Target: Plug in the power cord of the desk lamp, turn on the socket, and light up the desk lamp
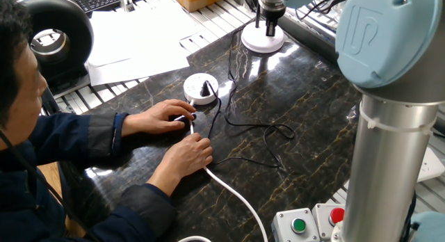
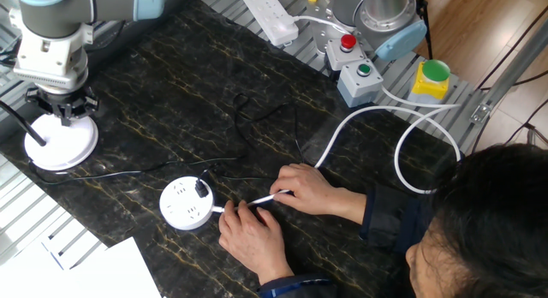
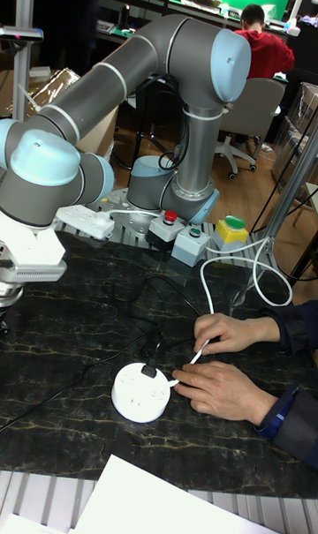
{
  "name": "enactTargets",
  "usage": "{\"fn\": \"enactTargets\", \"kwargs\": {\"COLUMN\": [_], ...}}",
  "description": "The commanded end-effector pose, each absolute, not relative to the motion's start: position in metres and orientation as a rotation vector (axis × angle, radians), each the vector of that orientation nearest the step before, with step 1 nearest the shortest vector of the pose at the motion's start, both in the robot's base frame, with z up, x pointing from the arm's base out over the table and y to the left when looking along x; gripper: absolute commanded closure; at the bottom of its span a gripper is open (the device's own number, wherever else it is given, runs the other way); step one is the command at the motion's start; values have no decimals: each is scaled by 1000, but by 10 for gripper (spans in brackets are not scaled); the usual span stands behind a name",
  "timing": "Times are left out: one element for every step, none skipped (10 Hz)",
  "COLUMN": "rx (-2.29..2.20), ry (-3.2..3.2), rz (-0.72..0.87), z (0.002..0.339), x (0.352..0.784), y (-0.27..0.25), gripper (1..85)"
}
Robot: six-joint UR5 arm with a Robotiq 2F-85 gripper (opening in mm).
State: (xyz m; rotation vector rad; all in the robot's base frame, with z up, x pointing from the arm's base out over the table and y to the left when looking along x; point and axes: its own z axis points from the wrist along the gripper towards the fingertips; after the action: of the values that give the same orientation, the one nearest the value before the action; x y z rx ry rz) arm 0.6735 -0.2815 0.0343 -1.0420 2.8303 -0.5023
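Tall fixed view, dark marble table (image 3: 79, 428), socket (image 3: 141, 392) by hands, workshop behind, pincer (image 2: 63, 110) grip unclear

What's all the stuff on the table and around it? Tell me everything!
socket: one, white, round, near table edge
power cord: one, thin black, looped mid-table, plugged into socket
desk lamp: one, white disc base, far corner, under gripper
white cable: one, thick, from socket past the hands
power strip: one, white, off the dark top
button boxes: two, grey, red and green buttons
yellow box: one, green button
paper: white sheets, beside table
person's hands: two, holding white cable by socket
gripper: one, black fingers above lamp
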Motion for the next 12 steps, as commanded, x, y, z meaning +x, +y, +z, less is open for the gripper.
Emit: {"fn": "enactTargets", "kwargs": {"rx": [-1022,-1022,-1017,-1011,-1017,-1041,-1104,-1135,-1146,-1109,-825,-425], "ry": [2834,2833,2837,2837,2829,2818,2782,2772,2788,2833,3019,3115], "rz": [-482,-485,-477,-484,-505,-548,-636,-670,-647,-615,-321,82], "z": [32,31,28,28,31,41,58,68,73,76,66,65], "x": [674,677,678,678,677,676,678,676,671,660,620,597], "y": [-281,-281,-280,-278,-278,-280,-287,-293,-295,-293,-254,-190], "gripper": [847,847,847,847,847,847,847,847,847,847,847,847]}}
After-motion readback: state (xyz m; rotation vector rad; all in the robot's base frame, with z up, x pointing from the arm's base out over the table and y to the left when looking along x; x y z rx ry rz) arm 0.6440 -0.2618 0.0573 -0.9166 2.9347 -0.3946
